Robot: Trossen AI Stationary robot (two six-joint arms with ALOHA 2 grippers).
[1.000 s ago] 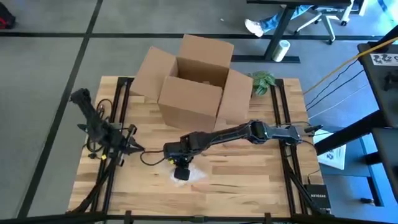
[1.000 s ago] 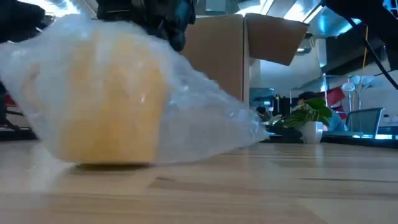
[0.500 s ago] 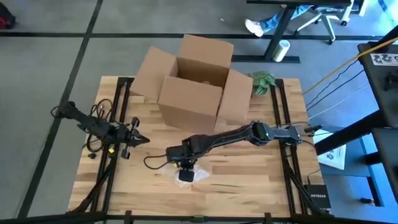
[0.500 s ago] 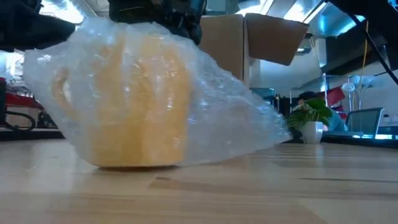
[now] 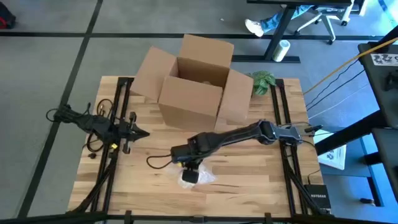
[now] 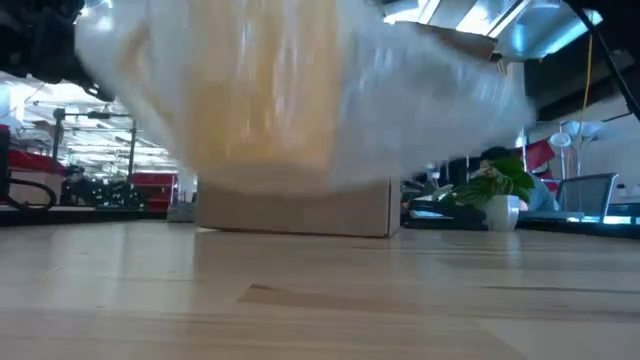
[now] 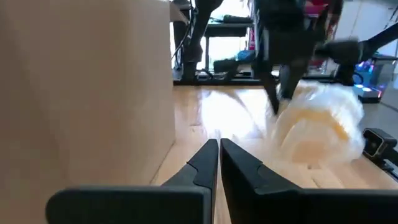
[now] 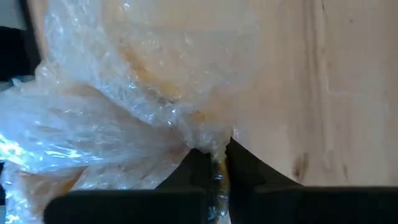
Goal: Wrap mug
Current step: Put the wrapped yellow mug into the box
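Two arms show from above: the right hand (image 5: 189, 169) has slid nearer the front edge of the counter (image 5: 249, 171) than half a second ago, carrying the bubble wrap (image 5: 200, 177) bundle with the mug (image 5: 188, 177) inside, while the left hand (image 5: 142, 133) waits by the left rail, still pointing toward the right hand. Down low, the bundle that sat on the wood before is now lifted clear, with the box showing underneath it. Left wrist view shows its fingers (image 7: 204, 163) pressed together, and the right wrist view has its fingers (image 8: 242, 163) pinched tight on a fold of wrap.
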